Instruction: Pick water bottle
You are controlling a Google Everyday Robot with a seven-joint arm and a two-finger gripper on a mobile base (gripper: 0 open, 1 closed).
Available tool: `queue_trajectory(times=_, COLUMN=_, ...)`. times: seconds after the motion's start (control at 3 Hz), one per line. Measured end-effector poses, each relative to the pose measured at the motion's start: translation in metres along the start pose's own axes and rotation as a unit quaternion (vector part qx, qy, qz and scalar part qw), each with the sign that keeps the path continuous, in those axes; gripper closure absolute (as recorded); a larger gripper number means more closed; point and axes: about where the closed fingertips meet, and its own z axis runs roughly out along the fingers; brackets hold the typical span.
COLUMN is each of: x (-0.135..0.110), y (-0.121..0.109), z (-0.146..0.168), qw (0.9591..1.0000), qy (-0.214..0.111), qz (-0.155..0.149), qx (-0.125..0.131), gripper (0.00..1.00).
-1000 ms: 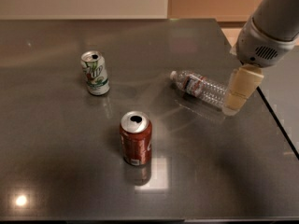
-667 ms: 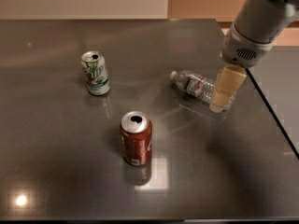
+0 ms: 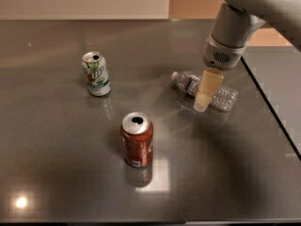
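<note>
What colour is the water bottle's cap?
White cap, camera view. The gripper hovers over the water bottle.

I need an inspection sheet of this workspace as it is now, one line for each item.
Surface: dark glossy table, light glare spots.
Job's things: water bottle lying on its side, white cap toward the left.
Clutter: red soda can and white-and-green soda can, both upright, opened.
Grippers: gripper hangs over the water bottle's middle; contact unclear.
Cables: nothing seen.
Surroundings: pale wall behind the table.
</note>
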Motion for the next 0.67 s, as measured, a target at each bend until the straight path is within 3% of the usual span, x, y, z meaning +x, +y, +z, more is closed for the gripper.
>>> queue_trajectory(times=0.33, x=-0.0040, y=-0.0040, z=0.0169, qw=0.9998, qy=0.017, qz=0.008, qx=-0.004, gripper=0.00)
queue_trajectory(times=0.67, x=-0.0031, y=-0.0085, z=0.0263, qw=0.9995, qy=0.029, qz=0.015, qx=0.000, gripper=0.18)
